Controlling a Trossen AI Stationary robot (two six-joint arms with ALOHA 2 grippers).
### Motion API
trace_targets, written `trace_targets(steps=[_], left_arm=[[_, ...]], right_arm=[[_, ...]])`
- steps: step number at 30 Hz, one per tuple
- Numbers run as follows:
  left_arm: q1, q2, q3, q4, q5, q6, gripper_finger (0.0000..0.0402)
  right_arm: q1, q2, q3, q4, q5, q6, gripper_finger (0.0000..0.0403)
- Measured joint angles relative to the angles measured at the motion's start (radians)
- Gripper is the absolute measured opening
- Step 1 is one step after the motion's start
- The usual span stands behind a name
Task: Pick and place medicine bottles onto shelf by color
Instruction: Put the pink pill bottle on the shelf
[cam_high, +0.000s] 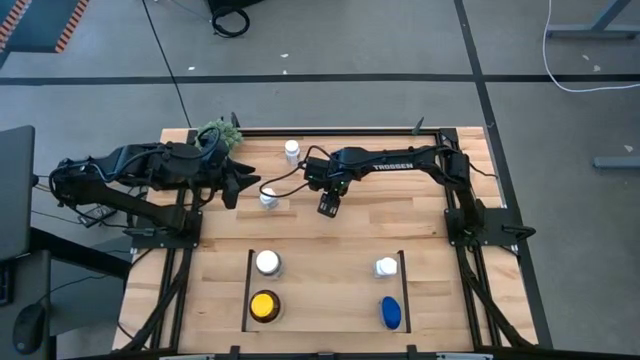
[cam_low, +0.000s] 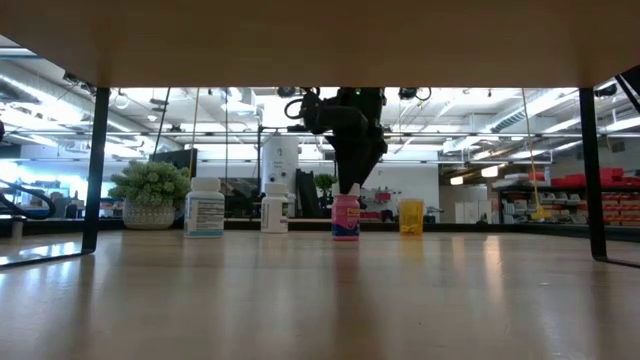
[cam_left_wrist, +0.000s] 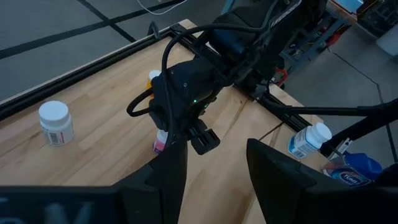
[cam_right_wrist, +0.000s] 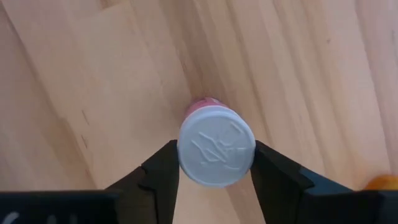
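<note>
A small pink bottle with a white cap (cam_right_wrist: 216, 148) stands upright on the table's middle; it also shows in the low view (cam_low: 346, 217). My right gripper (cam_high: 328, 205) is over it, fingers pointing down, shut on it. My left gripper (cam_high: 245, 185) is open and empty at the far left, beside a white bottle (cam_high: 268, 198). Another white bottle (cam_high: 291, 151) stands near the far edge. In the shelf bay (cam_high: 248, 290) stand a white-capped bottle (cam_high: 267, 263), a yellow-capped one (cam_high: 264, 305), a white one (cam_high: 387, 266) and a blue one (cam_high: 391, 312). My right gripper pinches the pink bottle between its two fingers (cam_right_wrist: 163, 171), just under the rim of the white cap (cam_right_wrist: 186, 163). The fingers come from above, pointing down. The bottle is upright, and its base (cam_low: 346, 236) rests on the table.
A green plant ball (cam_high: 222, 133) sits at the far left corner. A small orange bottle (cam_low: 411, 216) stands close to the pink one, under my right arm. Bare wood lies between the two rows of bottles in the shelf bay.
</note>
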Motion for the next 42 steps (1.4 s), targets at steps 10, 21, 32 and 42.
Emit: trace_targets(steps=[10, 21, 32, 42], left_arm=[[0.0, 0.0, 0.0, 0.0, 0.0, 0.008, 0.0172], [-0.001, 0.0, 0.0, -0.002, 0.0, 0.024, 0.0172], [-0.003, 0.0, 0.0, -0.003, 0.015, 0.071, 0.0172], [-0.003, 0.0, 0.0, -0.003, 0.12, 0.132, 0.0172]], right_arm=[[0.021, -0.006, 0.18, -0.312, -0.084, -0.016, 0.0178], [0.168, -0.01, 0.544, -0.576, -0.068, 0.104, 0.0179], [0.409, -0.038, 0.603, -0.578, -0.066, 0.482, 0.0179], [0.623, -0.038, 0.632, -0.579, -0.048, 0.73, 0.0179]])
